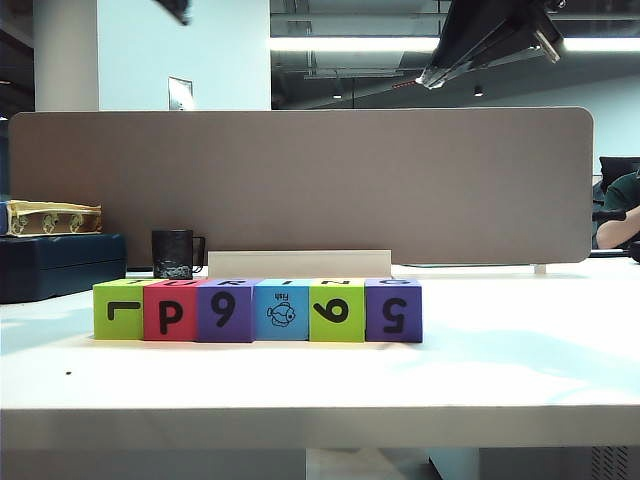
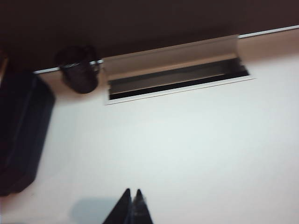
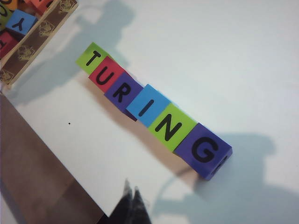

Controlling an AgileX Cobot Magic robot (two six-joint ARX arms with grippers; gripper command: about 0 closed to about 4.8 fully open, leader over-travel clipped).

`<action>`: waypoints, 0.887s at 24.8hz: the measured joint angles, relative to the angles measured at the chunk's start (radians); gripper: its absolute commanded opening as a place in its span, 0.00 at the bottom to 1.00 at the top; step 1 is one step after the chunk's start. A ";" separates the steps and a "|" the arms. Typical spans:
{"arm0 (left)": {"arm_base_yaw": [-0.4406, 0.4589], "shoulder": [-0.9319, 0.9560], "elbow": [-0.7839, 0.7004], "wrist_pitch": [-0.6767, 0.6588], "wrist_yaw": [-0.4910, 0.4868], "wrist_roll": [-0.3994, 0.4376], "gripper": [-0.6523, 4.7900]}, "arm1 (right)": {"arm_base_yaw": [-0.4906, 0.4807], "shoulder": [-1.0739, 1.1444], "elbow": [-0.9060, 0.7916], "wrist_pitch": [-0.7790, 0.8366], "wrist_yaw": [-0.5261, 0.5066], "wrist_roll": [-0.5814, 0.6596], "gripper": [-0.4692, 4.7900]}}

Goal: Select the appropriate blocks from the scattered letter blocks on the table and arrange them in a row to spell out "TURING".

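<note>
White table in an office, with a brown-grey divider standing behind it. Six letter blocks sit in one row near the table's middle, each touching the next. From the right wrist view their tops read T, U, R, I, N, G: green, red, purple, blue, green, purple. The row's long axis runs across the table, parallel to its front edge.

Both arms are lifted clear, well above the row. The right gripper hangs over the table with its fingers together and empty; the row lies ahead of it, slantwise, so this arm looks nearer the blocks. The left gripper is also pressed together and empty, over bare table, facing a cable slot and a black mug; no block shows in its view.

The word looks complete, so no further move seems needed beyond keeping clear of the row.

A shallow tray off the T end holds spare blocks. Whether the mug holds anything cannot be told.
</note>
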 measured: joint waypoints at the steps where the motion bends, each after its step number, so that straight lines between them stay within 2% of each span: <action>1: 0.013 -0.036 -0.050 0.025 -0.001 0.000 0.11 | -0.001 0.000 0.000 0.000 0.001 0.000 0.09; 5: 0.083 -0.182 -0.248 0.136 -0.002 -0.009 0.11 | 0.001 0.000 0.000 0.000 0.002 0.000 0.09; 10: 0.171 -0.326 -0.447 0.166 -0.005 -0.026 0.11 | 0.000 0.000 0.000 0.000 0.002 0.000 0.09; 12: 0.240 -0.435 -0.590 0.201 -0.008 -0.027 0.11 | -0.001 0.000 0.000 0.000 0.003 0.000 0.09; 19: 0.344 -0.705 -0.944 0.299 -0.050 -0.027 0.11 | -0.001 0.000 0.000 0.000 0.003 0.000 0.09; 22: 0.357 -0.766 -1.025 0.348 -0.050 -0.027 0.11 | 0.000 0.000 0.000 0.000 0.002 0.000 0.09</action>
